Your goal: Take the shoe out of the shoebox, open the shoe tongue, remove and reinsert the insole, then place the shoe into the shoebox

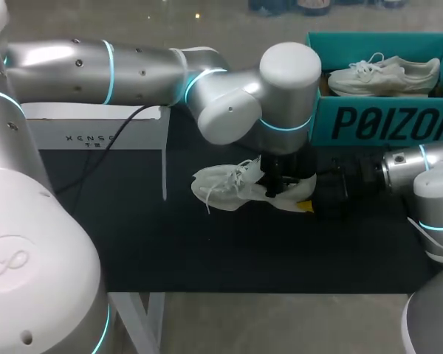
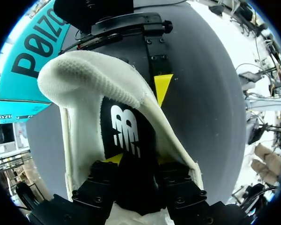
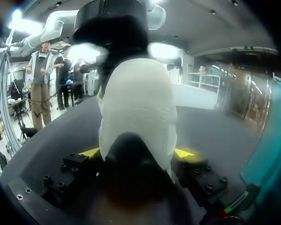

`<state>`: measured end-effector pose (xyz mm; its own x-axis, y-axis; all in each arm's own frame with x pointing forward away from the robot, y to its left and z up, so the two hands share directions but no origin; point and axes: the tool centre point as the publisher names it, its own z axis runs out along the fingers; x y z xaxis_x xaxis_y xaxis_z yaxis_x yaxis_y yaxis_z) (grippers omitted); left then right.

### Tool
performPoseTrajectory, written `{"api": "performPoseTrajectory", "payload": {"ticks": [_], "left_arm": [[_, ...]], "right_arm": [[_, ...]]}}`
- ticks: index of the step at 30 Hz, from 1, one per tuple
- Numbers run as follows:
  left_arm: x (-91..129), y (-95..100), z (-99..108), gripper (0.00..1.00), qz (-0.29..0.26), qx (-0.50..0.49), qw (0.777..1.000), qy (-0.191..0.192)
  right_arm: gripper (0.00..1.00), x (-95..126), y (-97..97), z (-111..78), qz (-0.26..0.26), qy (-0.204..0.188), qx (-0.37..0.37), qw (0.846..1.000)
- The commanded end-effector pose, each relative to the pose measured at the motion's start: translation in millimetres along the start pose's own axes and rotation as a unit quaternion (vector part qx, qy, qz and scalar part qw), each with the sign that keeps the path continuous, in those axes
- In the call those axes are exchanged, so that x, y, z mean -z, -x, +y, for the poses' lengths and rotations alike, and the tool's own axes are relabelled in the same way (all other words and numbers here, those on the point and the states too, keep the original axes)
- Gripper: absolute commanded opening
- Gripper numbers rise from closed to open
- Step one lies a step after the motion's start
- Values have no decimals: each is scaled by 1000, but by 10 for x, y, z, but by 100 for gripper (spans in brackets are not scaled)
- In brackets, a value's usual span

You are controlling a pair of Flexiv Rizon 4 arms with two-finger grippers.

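I am seeing the white mesh running shoe (image 1: 225, 184) lying mid-table on the black mat (image 1: 207, 258), near-left of the teal cardboard shoebox (image 1: 384, 124). My right gripper (image 3: 136, 152) is clamping its heel. My left gripper (image 2: 139, 161) is pinching the black logo-printed insole (image 2: 126, 131) inside.

Black cable (image 1: 125, 125), seemingly, over white stand (image 1: 59, 125).

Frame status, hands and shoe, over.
Left hand shut on insole inside shoe. Right hand shut on shoe's heel. Shoe on table, outside shoebox. Other shoe lies in shoebox.
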<state>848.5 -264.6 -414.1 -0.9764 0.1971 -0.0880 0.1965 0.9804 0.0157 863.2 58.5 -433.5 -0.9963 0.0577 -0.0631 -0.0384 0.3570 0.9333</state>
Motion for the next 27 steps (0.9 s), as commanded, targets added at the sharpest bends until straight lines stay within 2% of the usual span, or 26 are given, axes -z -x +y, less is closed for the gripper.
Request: {"api": "performPoseTrajectory", "payload": {"ticks": [1, 2, 3, 8, 16, 27], "left_arm": [[-420, -93, -69, 15, -10, 8, 1000, 6], [-453, -95, -62, 2, -11, 8, 1000, 10], [-475, -100, -54, 0, -22, 9, 1000, 7], [-505, -92, 1, 0, -51, 15, 999, 6], [-311, 35, 110, 0, -85, 38, 996, -1], [-133, 32, 120, 0, -116, 38, 992, -1]], "right_arm": [[0, -28, 13, -28, -1, -1, -2, 1000], [0, -28, 13, -28, -1, -1, -2, 1000], [0, -28, 13, -28, -1, -1, -2, 1000], [0, -28, 13, -28, -1, -1, -2, 1000], [0, -28, 13, -28, -1, -1, -2, 1000], [0, -28, 13, -28, -1, -1, -2, 1000]]}}
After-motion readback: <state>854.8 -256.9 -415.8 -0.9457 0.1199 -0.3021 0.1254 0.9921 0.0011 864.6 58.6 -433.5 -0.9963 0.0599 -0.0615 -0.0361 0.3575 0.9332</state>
